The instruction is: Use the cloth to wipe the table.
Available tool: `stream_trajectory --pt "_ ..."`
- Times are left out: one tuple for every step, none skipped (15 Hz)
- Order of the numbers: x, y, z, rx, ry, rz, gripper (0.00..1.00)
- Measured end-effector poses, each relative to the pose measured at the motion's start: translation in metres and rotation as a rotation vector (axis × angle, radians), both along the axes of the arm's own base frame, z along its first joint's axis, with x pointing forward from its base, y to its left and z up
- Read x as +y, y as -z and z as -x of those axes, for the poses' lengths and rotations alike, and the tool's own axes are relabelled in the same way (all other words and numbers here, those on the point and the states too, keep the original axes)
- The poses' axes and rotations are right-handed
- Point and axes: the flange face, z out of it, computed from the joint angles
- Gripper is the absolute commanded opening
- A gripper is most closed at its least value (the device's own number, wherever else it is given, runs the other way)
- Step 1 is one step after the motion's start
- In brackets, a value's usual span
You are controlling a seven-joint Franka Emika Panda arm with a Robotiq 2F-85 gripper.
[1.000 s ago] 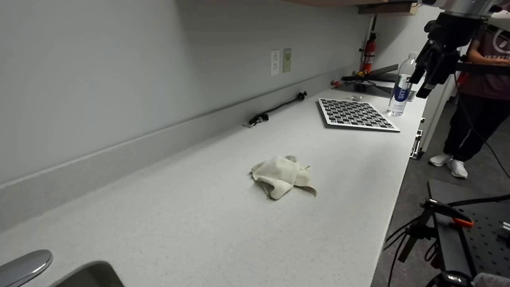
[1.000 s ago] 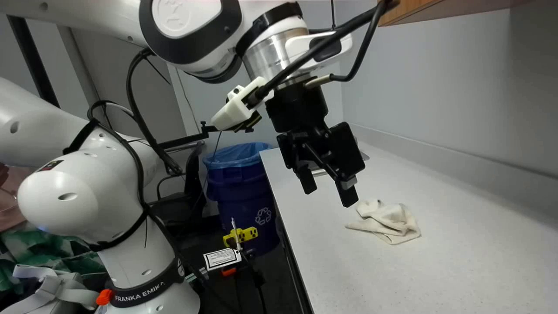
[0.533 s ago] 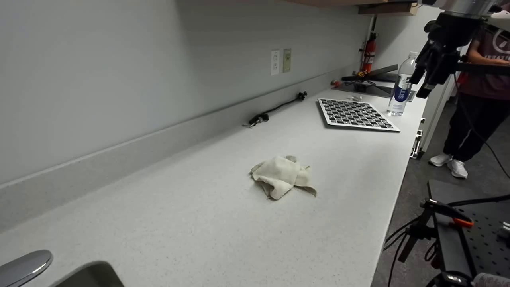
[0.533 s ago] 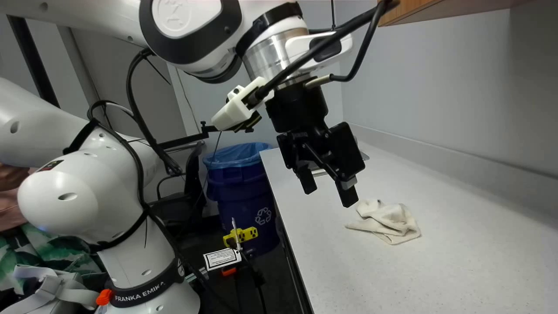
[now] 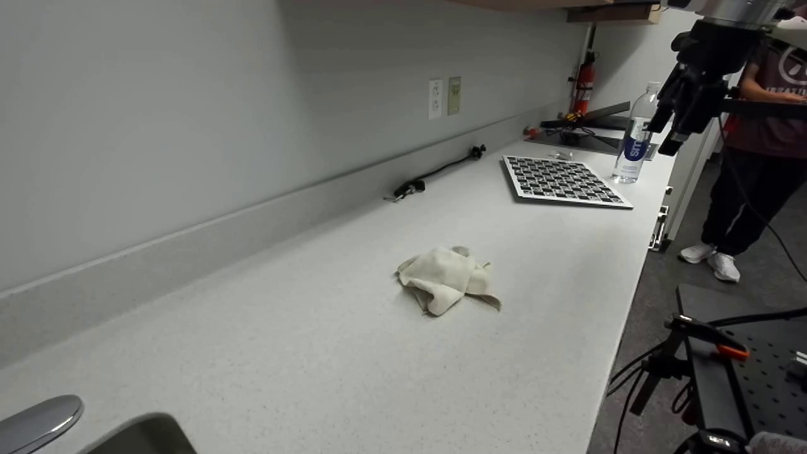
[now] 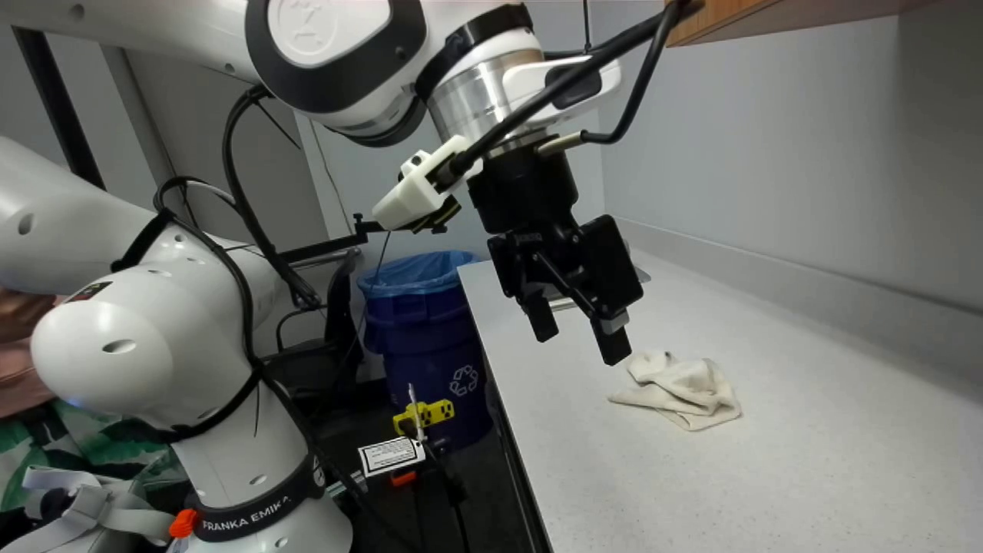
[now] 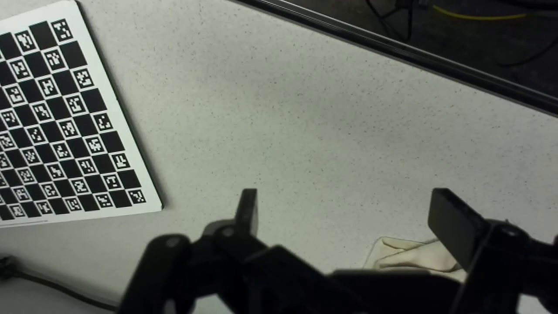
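Observation:
The cream cloth lies crumpled on the light speckled countertop (image 5: 302, 378). The cloth shows in both exterior views (image 5: 444, 277) (image 6: 683, 390). In the wrist view, part of the cloth (image 7: 418, 257) shows at the lower right, and the gripper body and a finger hide the rest. My gripper (image 6: 581, 347) is open and empty, held tilted above the counter and apart from the cloth. In the wrist view its two fingertips (image 7: 344, 192) are wide apart with bare counter between them. The gripper also shows at the upper right of an exterior view (image 5: 662, 139).
A checkered board (image 5: 564, 181) lies on the counter, with a water bottle (image 5: 632, 142) standing beside it. A black cable (image 5: 435, 173) lies along the wall. A sink (image 5: 145, 435) and a faucet (image 5: 41, 422) are at the near end. A wooden cabinet (image 6: 768, 19) hangs above.
The arm, gripper and cloth have not visibly moved. Only a person partly seen behind the robot base has shifted a little.

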Motion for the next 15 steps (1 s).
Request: stream_trajectory --pt "0.0000 0.0000 0.0000 0.000 0.000 0.000 1.00" --pt "0.0000 0.0000 0.0000 0.000 0.000 0.000 1.00" --pt "0.0000 0.0000 0.0000 0.000 0.000 0.000 1.00" --pt "0.0000 0.0000 0.0000 0.000 0.000 0.000 1.00" --pt "0.0000 0.0000 0.0000 0.000 0.000 0.000 1.00" --pt "0.0000 0.0000 0.0000 0.000 0.000 0.000 1.00" --pt "0.0000 0.0000 0.0000 0.000 0.000 0.000 1.00" --pt "0.0000 0.0000 0.0000 0.000 0.000 0.000 1.00" --pt "0.0000 0.0000 0.0000 0.000 0.000 0.000 1.00" --pt "-0.0001 -0.0003 -0.0001 0.000 0.000 0.000 1.00" --pt "-0.0003 -0.0007 -0.0005 -0.001 0.001 -0.001 1.00" --pt "-0.0005 -0.0011 -0.0008 -0.002 0.003 -0.003 1.00" --pt "-0.0006 -0.0013 -0.0012 -0.003 0.005 -0.007 1.00" --pt "-0.0007 -0.0015 -0.0016 -0.005 0.008 -0.011 1.00" --pt "-0.0009 -0.0017 -0.0019 -0.004 0.008 -0.012 1.00"
